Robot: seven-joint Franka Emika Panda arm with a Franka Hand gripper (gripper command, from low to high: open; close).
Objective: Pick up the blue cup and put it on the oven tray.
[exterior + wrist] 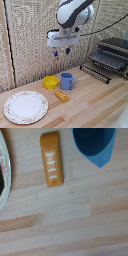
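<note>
exterior view, blue cup (67, 81) upright, handle rightward

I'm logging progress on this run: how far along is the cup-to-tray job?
Nothing looks done yet. The blue cup stands on the table beside the yellow bowl, apart from the oven tray, which is bare. In hand: the gripper hangs above the cup and holds nothing; its fingers look apart. Left: descend, grasp the cup, carry it to the tray, release.
</note>
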